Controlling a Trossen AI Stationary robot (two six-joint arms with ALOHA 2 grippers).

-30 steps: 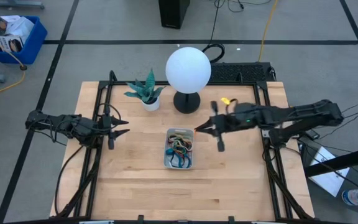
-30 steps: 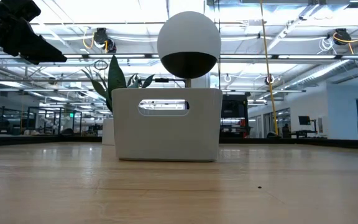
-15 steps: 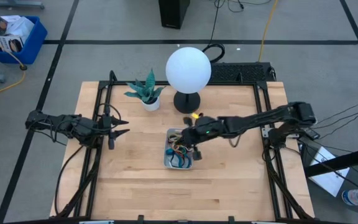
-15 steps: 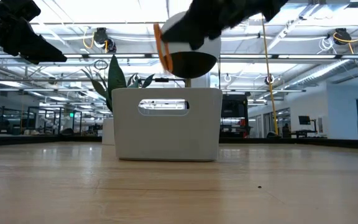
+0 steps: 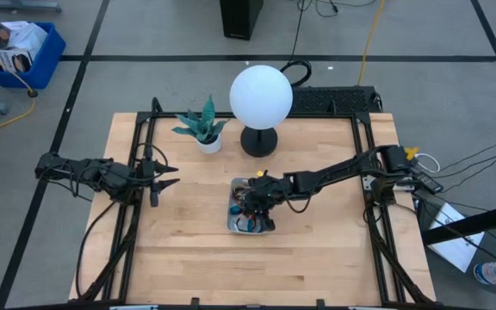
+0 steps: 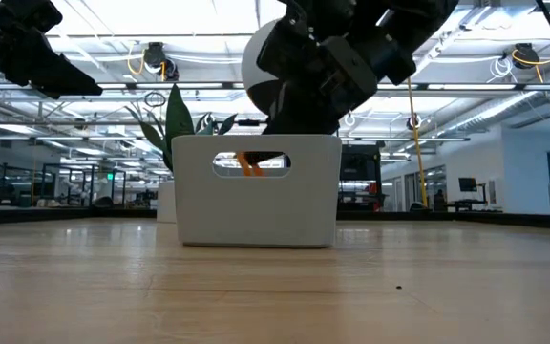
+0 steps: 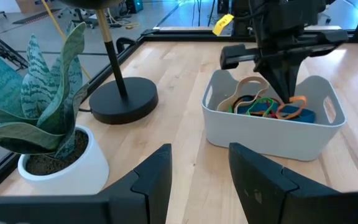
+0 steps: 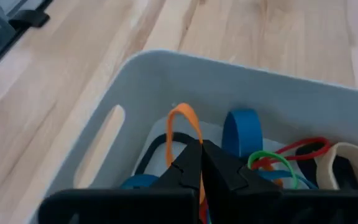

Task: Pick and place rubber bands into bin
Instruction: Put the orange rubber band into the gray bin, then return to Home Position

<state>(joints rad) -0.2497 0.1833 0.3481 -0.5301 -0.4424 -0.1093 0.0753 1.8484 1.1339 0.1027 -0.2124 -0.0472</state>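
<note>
- Your right gripper is inside the bin, fingers pinched together on one orange rubber band, which stands upright.
- The bin's long axis runs away from the globe lamp; several rubber bands lie inside.
- Your left gripper waits left of the bin, fingers apart.

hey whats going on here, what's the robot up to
The right gripper is reaching down into the white bin in the middle of the table, shut on an orange rubber band that it has not let go of. Other bands already lie in the bin, blue, green and red among them. The left gripper waits open at the table's left side, holding nothing.
</note>
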